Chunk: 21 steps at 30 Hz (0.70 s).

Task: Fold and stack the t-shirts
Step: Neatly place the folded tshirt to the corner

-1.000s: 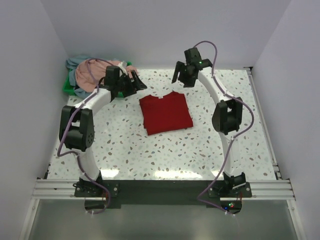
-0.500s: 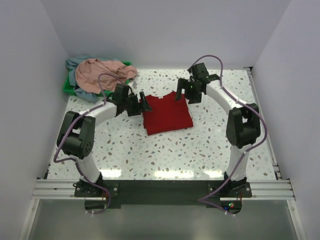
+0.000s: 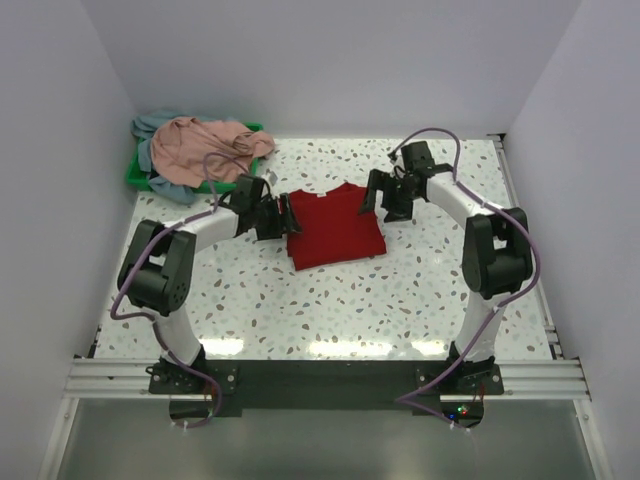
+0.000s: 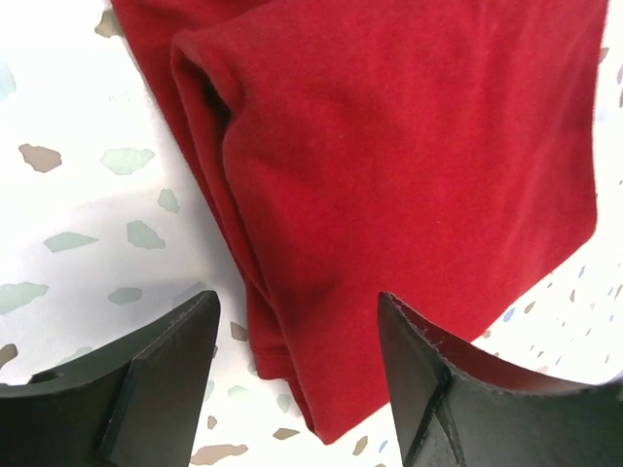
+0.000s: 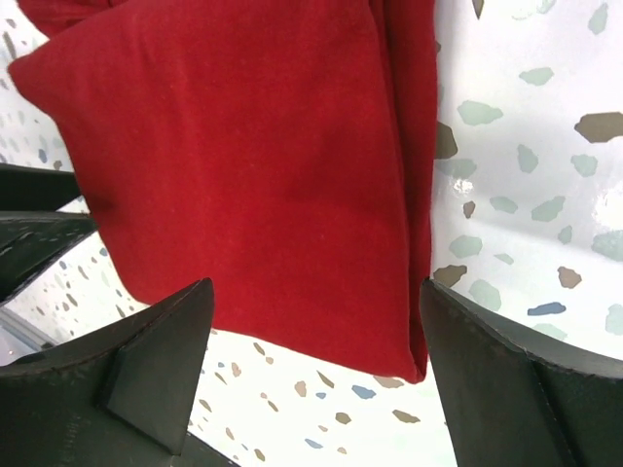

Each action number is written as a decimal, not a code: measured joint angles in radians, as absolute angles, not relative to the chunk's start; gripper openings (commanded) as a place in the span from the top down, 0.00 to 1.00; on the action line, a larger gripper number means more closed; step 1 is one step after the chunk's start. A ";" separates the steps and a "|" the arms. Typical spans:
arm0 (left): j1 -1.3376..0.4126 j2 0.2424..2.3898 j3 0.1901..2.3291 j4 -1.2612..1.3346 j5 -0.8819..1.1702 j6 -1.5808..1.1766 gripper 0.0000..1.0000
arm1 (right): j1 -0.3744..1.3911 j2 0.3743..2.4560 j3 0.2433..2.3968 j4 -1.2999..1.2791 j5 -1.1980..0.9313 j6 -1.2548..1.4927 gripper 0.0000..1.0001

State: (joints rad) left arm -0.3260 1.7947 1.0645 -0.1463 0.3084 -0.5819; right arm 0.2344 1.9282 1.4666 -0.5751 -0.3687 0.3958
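Observation:
The bright red t-shirt (image 3: 333, 228) lies folded into a rough rectangle in the middle of the table. My left gripper (image 3: 277, 216) is low at its left edge, open; in the left wrist view the layered fold edge of the red t-shirt (image 4: 409, 146) runs between the spread fingers of that gripper (image 4: 297, 304). My right gripper (image 3: 386, 201) is open at the shirt's right edge, and its wrist view shows a corner of the red t-shirt (image 5: 243, 146) between the fingers of the gripper (image 5: 316, 292). The dusty pink t-shirt (image 3: 200, 148) lies crumpled over the grey-blue t-shirt (image 3: 150, 128) at the back left.
A green tray (image 3: 134, 174) holds the pile of shirts in the back left corner. White walls close the table on the left, back and right. A metal rail (image 3: 525, 230) runs along the right edge. Speckled tabletop (image 3: 350, 300) lies in front of the red shirt.
Both arms have swung down and toward the front of the table. The left gripper left the tray side for the red shirt's left edge; the right gripper came to its right edge.

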 measured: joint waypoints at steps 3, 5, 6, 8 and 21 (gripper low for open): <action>-0.326 1.816 1.065 -0.145 0.310 -0.582 0.34 | 0.226 1.929 1.464 -0.562 -0.389 0.392 0.10; -0.326 1.831 1.065 -0.143 0.311 -0.582 0.39 | 0.222 1.930 1.464 -0.554 -0.397 0.391 0.10; -0.326 1.839 1.065 -0.141 0.313 -0.582 0.42 | 0.220 1.933 1.464 -0.550 -0.404 0.390 0.10; -0.326 1.851 1.068 -0.134 0.321 -0.582 0.51 | 0.215 1.945 1.464 -0.537 -0.415 0.390 0.10; -0.326 1.921 1.111 -0.121 0.367 -0.580 0.84 | 0.171 2.072 1.470 -0.480 -0.479 0.385 0.11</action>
